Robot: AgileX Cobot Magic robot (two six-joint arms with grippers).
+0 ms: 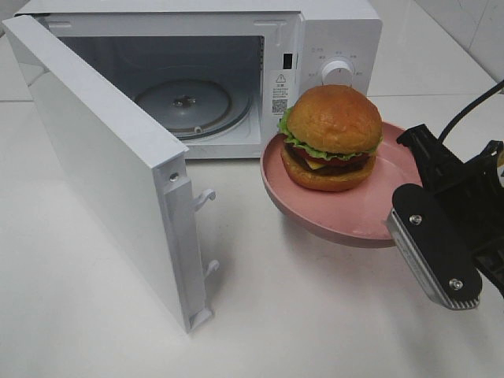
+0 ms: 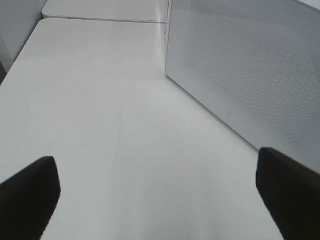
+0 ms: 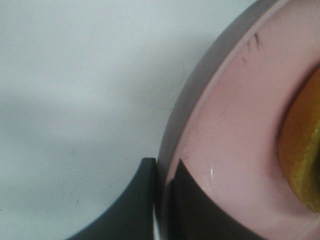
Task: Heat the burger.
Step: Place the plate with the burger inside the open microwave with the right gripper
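The burger (image 1: 332, 134), with a golden bun, green lettuce and dark patty, sits on a round pink plate (image 1: 362, 214) held up off the table just right of the open microwave (image 1: 335, 31). My right gripper (image 1: 405, 187) is shut on the plate's right rim. In the right wrist view, the right gripper (image 3: 162, 172) pinches the rim of the plate (image 3: 235, 125), and the edge of the burger's bun (image 3: 302, 150) shows beyond. My left gripper (image 2: 160, 200) stands open over bare table, beside a white panel of the microwave (image 2: 250, 70). It is out of the exterior view.
The microwave door (image 1: 102, 157) swings out to the front left and stands as a wall across the left of the table. Inside lies the glass turntable (image 1: 185, 106). A dial (image 1: 339, 72) is on the control panel right behind the burger.
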